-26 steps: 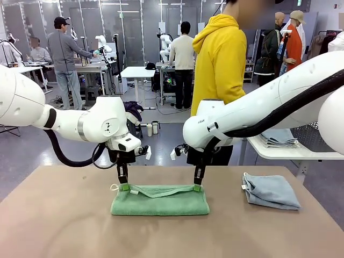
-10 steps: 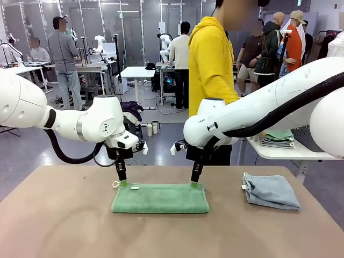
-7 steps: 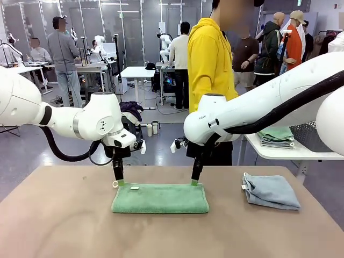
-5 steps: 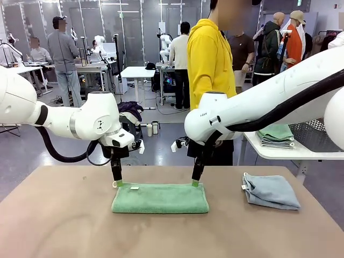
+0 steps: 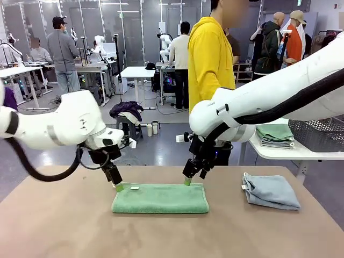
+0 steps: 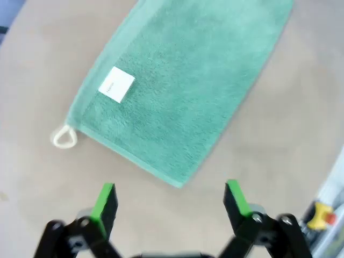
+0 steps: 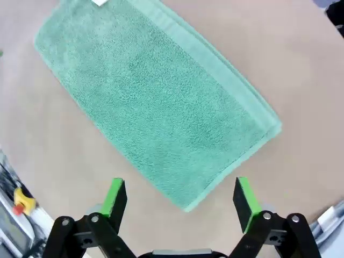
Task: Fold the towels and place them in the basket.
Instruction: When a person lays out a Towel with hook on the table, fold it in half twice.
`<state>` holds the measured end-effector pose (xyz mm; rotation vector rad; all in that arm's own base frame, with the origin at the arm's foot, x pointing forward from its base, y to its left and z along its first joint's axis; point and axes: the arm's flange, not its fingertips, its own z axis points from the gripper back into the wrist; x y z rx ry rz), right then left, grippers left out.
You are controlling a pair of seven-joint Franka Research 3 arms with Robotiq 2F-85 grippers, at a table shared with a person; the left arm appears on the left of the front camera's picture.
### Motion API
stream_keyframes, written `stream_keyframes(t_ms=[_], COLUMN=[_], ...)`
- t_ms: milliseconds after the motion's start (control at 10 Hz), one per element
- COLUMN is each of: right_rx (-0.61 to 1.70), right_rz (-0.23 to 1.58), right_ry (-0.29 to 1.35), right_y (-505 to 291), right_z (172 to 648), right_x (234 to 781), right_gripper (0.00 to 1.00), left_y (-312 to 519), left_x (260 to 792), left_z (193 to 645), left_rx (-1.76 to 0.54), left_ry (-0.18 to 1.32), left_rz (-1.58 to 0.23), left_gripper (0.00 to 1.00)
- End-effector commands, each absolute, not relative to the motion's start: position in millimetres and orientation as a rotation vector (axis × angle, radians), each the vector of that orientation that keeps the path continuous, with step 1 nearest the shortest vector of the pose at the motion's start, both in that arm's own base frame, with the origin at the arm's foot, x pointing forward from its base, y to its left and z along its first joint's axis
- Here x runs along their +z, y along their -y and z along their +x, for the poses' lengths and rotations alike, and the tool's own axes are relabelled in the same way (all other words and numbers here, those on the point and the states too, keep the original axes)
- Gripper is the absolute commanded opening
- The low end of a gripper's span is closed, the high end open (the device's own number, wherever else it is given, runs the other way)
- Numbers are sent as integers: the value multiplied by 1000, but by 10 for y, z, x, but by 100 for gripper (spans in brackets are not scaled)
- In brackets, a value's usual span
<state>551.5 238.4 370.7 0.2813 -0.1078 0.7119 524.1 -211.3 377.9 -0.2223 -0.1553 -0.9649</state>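
Note:
A green towel [image 5: 159, 198] lies folded flat in the middle of the table, with a small white tag [image 6: 116, 85] and a white loop [image 6: 63, 137] at its left end. A grey-blue towel [image 5: 270, 191] lies folded at the right. My left gripper [image 5: 119, 187] hovers open just off the green towel's far left corner; in its wrist view the towel [image 6: 183, 86] lies beyond the open left gripper [image 6: 171, 200]. My right gripper [image 5: 186, 181] hangs open above the far right corner, and the wrist view shows the towel [image 7: 156, 99] past the open right gripper [image 7: 180, 200]. The basket [image 5: 317, 133] stands on a side table.
A white side table [image 5: 279, 150] at the right carries a stack of folded towels [image 5: 274, 135] beside the basket. A person in a yellow hoodie [image 5: 210, 59] stands at the far edge. The brown tabletop [image 5: 64, 226] has free room at the front and left.
Both grippers have let go of the green towel's far corners and tilted away. The left arm has drawn back to the left. The towel now lies flat.

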Motion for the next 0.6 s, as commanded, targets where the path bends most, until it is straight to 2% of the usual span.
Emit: stream_keyframes(t_ms=[0, 300, 400, 500], right_rx=[604, 556, 571, 583], right_rz=[261, 260, 247, 267], right_ry=[144, 134, 123, 130], right_y=[-2346, -2283, -2276, -2275], right_z=[5305, 5302, 5353, 5324], right_x=[3639, 3570, 3534, 3582], right_gripper=[100, 100, 100, 100], left_y=[1870, 1661, 1749, 1749], left_x=[3857, 3860, 3869, 3869], left_z=[4561, 4124, 4429, 4429], left_rx=[-890, -836, -870, -870], left_ry=[252, 342, 273, 273], left_rz=[-178, -110, -162, -162], left_gripper=[100, 100, 100, 100])
